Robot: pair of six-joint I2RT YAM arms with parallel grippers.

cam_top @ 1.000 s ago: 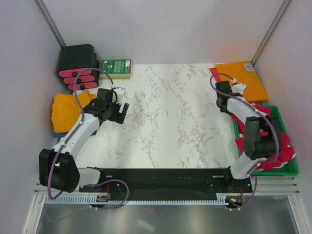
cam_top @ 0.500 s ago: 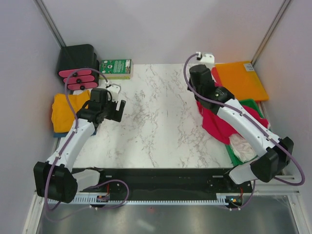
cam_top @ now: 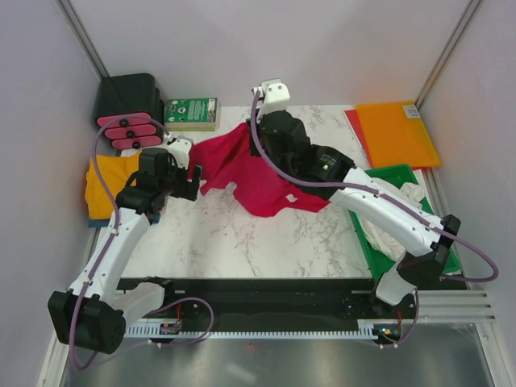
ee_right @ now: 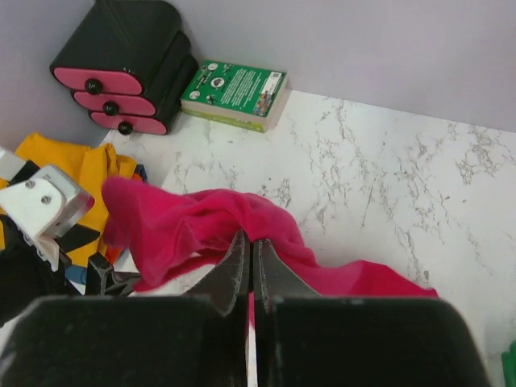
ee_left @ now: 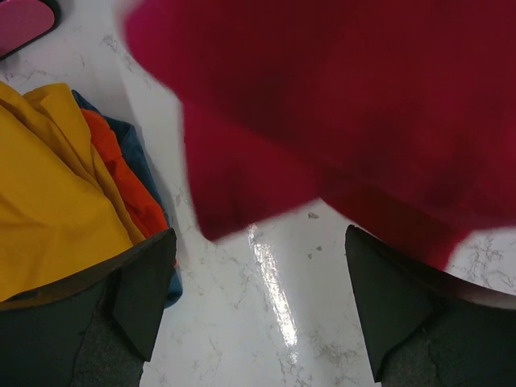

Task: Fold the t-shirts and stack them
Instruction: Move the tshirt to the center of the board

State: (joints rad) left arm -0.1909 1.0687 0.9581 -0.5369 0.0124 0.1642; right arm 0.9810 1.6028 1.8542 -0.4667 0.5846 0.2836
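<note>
The crimson-red t-shirt (cam_top: 258, 181) hangs bunched over the back-left middle of the marble table, and one part trails on the surface. My right gripper (cam_top: 260, 143) is shut on a fold of it (ee_right: 210, 222) and holds it up. My left gripper (cam_top: 187, 179) is open and empty just left of the shirt. In the left wrist view the red cloth (ee_left: 339, 105) hangs blurred above the gripper's (ee_left: 262, 282) spread jaws. A golden-yellow shirt (cam_top: 109, 181) lies at the table's left edge on top of blue cloth (ee_left: 137, 153). A white shirt (cam_top: 399, 218) lies in the green tray.
The green tray (cam_top: 395, 171) stands at the right, with a stiff orange sheet (cam_top: 399, 129) behind it. A black drawer unit with pink fronts (cam_top: 129, 109) and a green book (cam_top: 192, 113) stand at the back left. Orange cloth (ee_left: 121, 169) shows beside the yellow shirt.
My right arm has swung from the tray at the right across to the back left, carrying the red shirt with it. My left gripper has shifted slightly and stayed open.
</note>
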